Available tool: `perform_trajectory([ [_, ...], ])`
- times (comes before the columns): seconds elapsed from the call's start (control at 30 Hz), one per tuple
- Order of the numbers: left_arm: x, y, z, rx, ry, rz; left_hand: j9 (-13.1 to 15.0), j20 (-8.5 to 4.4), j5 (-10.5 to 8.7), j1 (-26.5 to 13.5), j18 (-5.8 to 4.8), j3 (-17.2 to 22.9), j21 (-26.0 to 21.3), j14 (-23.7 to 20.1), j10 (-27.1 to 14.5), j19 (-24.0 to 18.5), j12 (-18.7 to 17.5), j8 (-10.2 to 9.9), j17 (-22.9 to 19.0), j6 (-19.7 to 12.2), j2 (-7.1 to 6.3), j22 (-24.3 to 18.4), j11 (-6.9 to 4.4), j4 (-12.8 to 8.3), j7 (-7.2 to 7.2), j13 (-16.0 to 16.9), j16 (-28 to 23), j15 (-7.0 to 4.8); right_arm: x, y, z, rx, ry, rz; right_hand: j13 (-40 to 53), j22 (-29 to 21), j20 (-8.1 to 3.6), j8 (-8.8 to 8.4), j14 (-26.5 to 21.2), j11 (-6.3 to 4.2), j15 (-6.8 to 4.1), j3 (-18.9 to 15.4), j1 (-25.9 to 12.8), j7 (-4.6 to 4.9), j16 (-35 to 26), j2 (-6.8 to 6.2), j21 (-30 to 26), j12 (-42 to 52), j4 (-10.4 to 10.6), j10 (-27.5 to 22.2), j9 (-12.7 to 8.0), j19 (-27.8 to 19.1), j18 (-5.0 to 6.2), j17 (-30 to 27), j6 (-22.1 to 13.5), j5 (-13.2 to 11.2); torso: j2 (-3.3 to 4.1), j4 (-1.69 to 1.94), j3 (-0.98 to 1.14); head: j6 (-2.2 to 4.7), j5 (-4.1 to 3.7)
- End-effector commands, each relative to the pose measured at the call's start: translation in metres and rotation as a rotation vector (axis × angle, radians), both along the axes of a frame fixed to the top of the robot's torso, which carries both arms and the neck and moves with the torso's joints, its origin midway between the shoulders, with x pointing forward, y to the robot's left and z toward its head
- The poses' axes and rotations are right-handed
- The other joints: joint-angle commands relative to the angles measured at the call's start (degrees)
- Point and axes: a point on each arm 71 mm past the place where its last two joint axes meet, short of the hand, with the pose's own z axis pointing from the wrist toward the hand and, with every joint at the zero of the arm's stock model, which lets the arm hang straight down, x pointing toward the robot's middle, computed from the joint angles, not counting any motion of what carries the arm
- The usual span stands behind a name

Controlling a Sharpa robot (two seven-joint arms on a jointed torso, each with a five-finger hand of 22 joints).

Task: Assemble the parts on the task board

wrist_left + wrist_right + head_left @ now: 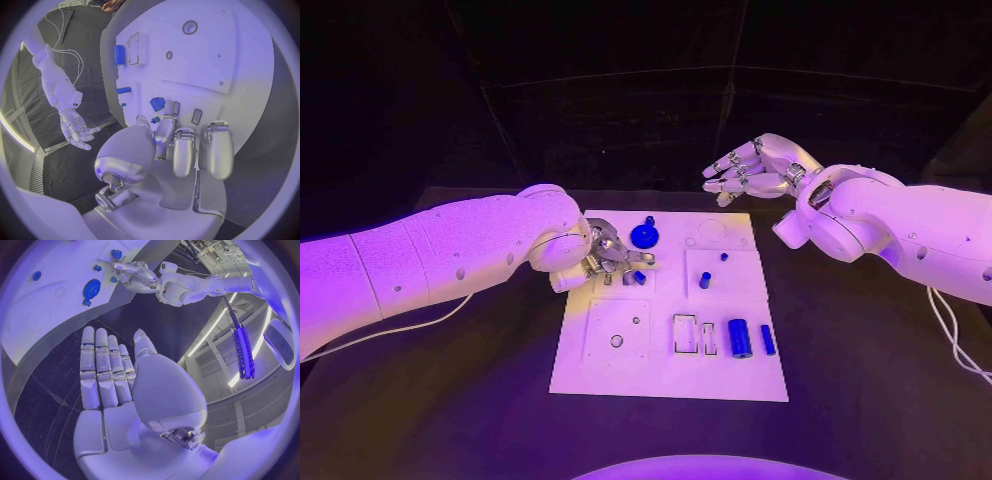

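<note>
The white task board (635,372) lies in the middle of the table. On it are a round blue knob (645,236), a blue cylinder (740,338), a blue bar (767,339) and several small blue pieces. My left hand (609,256) is low over the board's left side, fingers curled down. A blue block (157,103) lies just ahead of its fingertips (165,127). A speck of blue (154,120) shows between thumb and finger; whether it is gripped I cannot tell. My right hand (753,166) hovers beyond the board's far right corner, fingers nearly straight and close together, holding nothing.
Empty rectangular slots (687,334) sit beside the blue cylinder, and a round recess (713,231) lies near the far edge. Black table (459,400) surrounds the board. A white cable (952,335) trails off my right arm.
</note>
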Motion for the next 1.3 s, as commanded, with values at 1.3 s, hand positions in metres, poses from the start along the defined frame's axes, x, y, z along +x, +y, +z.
perform_trajectory([
  [1.3, 0.0029, -0.0023, 0.0023, -0.040, -0.021, 0.026, -0.7, 0.53, -0.13, 1.3, -0.44, 0.2, -0.2, 6.0, -0.1, 1.6, -0.2, -0.9, 15.1, 1.0, -0.02, 5.2, 0.42, -0.9, 0.05, -0.1, 0.2, 0.41, 0.0003, 0.0005, 0.0016, 0.003, -0.006, 0.005, -0.1, -0.2, 0.39, 0.36, -0.5, 0.18, 0.12, -0.5, -0.1, 0.11, -0.3, 0.25, -0.5, 0.1, 0.0, -0.4, 0.1, -0.1, 0.29, -0.1, -0.2, 0.3, -0.02, -0.02, 0.02, 0.12, -0.19],
])
